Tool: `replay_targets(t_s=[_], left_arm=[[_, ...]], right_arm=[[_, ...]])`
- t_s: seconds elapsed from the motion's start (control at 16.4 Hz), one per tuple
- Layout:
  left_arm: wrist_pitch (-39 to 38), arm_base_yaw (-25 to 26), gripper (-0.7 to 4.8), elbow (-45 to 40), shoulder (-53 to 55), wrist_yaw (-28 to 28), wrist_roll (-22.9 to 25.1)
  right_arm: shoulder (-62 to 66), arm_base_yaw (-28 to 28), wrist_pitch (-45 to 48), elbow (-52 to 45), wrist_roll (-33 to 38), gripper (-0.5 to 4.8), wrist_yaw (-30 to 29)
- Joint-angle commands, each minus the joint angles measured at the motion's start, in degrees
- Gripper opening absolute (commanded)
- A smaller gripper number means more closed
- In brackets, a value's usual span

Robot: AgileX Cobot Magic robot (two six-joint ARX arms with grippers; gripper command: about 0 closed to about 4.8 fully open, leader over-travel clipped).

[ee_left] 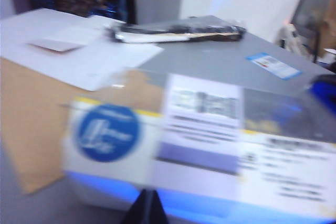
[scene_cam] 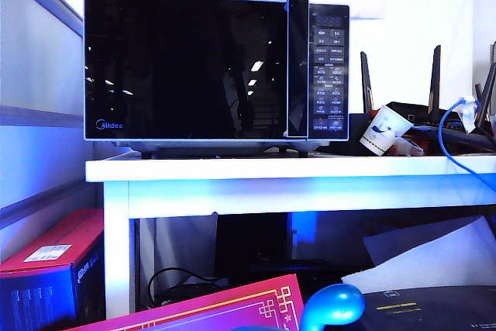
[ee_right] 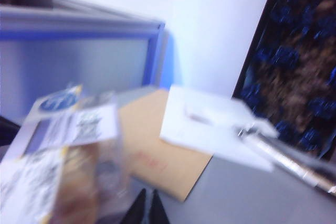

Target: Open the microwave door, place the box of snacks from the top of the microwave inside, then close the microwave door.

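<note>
Grippers, left (ee_left: 148, 208) and right (ee_right: 146, 211), closed beside box of snacks (ee_left: 199, 145).

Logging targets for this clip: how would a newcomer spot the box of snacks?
Find the black Midea microwave on the white table; the box of snacks sits on its top. It is low and pale, with a round blue sticker and white printed labels, unlike the taller dark box of blue-wrapped pieces.
</note>
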Motion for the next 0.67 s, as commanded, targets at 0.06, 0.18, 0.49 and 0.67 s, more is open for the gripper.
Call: replay_targets(t_s=[0.06, 0.18, 0.49, 0.67], left_arm=[[0.59, -1.07, -0.06, 0.35, -0.26, 0.79, 0.00], [1.05, -1.07, -0.06, 0.35, -0.26, 0.79, 0.46], [2.47, -1.07, -0.06, 0.35, -0.26, 0.24, 0.42], [1.55, -1.07, -0.06, 0.37, -0.37, 1.62, -1.03]], right_arm=[[-0.52, 0.15, -2.93, 0.35, 0.24, -0.05, -3.89], [-0.55, 0.15, -3.91, 0.35, 0.26, -0.05, -5.84], [-0.55, 0.15, -3.96, 0.37, 0.24, -0.05, -4.22], [-0.57, 0.15, -3.93, 0.50, 0.26, -0.05, -5.35]])
